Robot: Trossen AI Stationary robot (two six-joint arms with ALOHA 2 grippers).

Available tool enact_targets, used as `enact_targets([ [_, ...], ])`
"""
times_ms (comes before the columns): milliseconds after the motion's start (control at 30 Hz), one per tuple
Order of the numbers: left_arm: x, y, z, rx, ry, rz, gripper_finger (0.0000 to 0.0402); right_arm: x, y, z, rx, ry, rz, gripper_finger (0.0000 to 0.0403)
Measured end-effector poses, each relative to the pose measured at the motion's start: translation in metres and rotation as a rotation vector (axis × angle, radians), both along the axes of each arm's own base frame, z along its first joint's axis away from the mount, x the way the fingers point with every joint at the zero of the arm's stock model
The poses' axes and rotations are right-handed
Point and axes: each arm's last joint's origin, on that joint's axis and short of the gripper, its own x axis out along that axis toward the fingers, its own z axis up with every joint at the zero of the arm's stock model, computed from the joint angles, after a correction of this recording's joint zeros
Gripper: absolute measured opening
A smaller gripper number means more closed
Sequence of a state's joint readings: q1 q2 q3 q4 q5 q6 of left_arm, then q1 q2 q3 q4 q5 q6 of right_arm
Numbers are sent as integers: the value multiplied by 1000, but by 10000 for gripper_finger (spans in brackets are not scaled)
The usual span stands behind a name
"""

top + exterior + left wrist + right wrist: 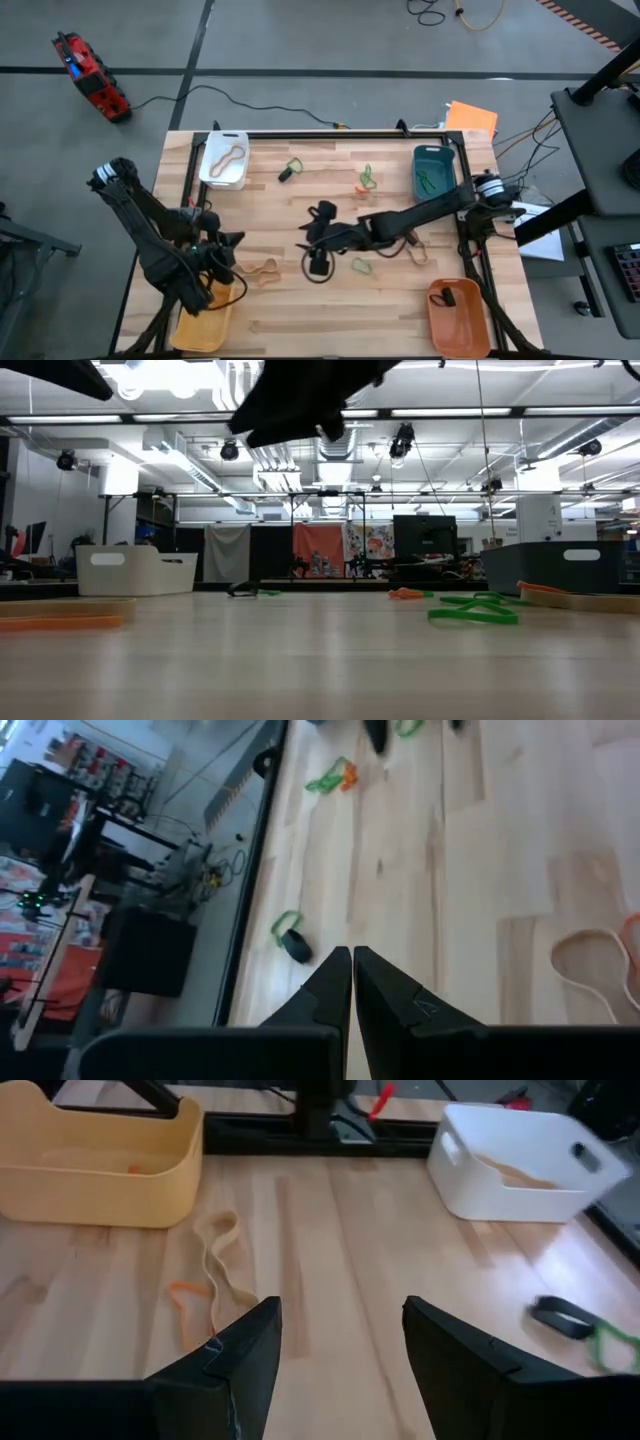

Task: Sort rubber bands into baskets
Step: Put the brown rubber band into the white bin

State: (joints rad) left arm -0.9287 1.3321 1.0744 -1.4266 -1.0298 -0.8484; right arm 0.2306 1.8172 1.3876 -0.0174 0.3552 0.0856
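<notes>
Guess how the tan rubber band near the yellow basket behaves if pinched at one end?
The tan rubber band lies in a wavy, kinked loop flat on the table, so it is probably floppy and would dangle. It looks thin, likely very light. It touches an orange band, which might drag along.

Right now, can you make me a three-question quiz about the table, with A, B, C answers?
1. Where does the white basket sit in the view from above?
A. far left corner
B. near right corner
C. middle of the table

2. How many baskets are on the table?
A. two
B. four
C. six

3. How are the right gripper's fingers?
A. spread apart with nothing between them
B. pinched on a green band
C. holding a basket

Answers:
1 A, it sits at the far left corner, a tan band inside.
2 B, the white one, a teal basket, a yellow basket and an orange basket.
3 A, its wrist view shows bare wood between the two fingers.
</notes>
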Motion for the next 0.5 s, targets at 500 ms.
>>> enact_targets([
  [500,-30,40,0,-138,-110,3,0,67,-2,-36,145,31,96,200],
])
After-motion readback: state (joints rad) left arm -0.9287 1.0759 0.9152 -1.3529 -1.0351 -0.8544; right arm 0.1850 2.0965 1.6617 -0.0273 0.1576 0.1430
